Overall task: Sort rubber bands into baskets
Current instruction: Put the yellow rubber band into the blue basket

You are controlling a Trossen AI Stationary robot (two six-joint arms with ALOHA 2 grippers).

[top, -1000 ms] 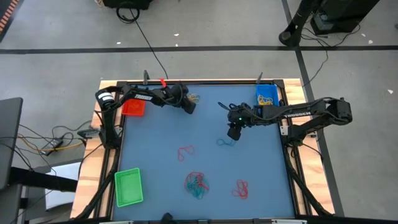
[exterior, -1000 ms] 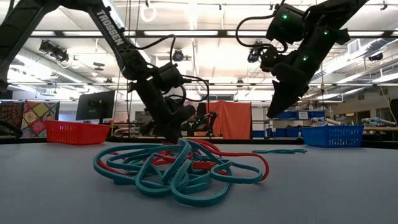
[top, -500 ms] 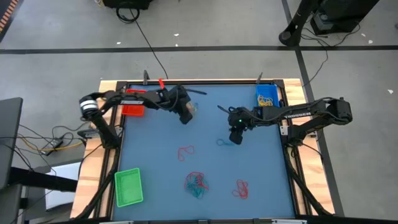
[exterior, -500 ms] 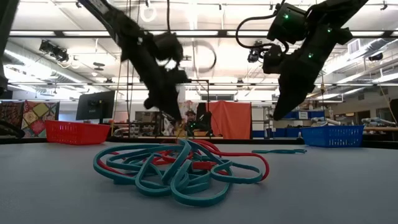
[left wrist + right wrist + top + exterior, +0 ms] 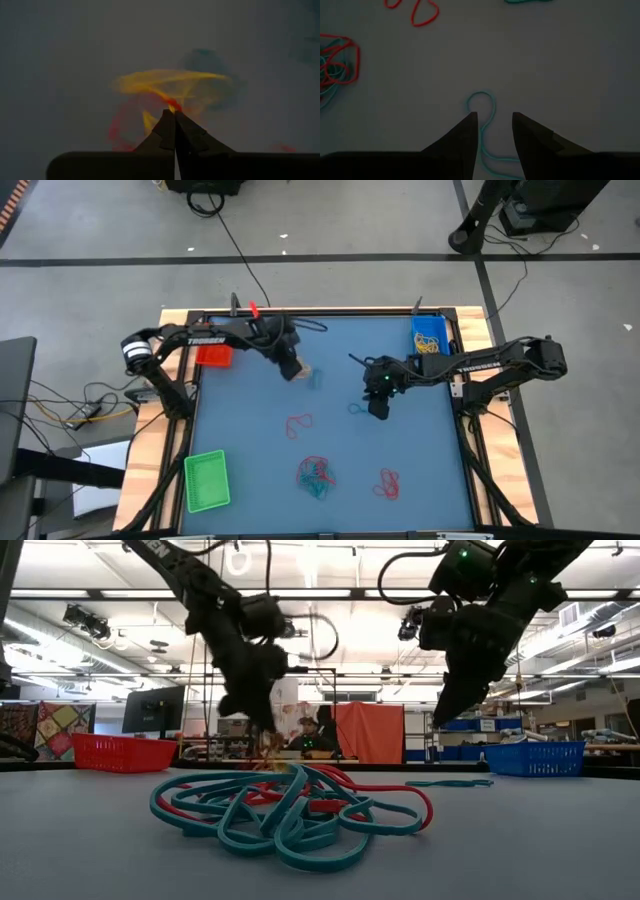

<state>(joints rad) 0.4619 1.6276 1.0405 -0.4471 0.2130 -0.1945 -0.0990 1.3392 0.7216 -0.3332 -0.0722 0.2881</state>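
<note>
Bands: teal-red tangle (image 5: 290,808) nearest in low view, low centre of table (image 5: 250,450) in high view; red bunch (image 5: 388,483) lower right; red loop (image 5: 299,423) mid-table. Teal band (image 5: 484,116) at centre right, below narrowly parted fingers of right gripper (image 5: 378,410), untouched. Left gripper (image 5: 174,116) upper centre, fingers pinched on yellow-red bands (image 5: 167,87). Green basket (image 5: 206,480) lower left, red basket (image 5: 214,355) upper left, blue basket (image 5: 428,332) upper right.
</note>
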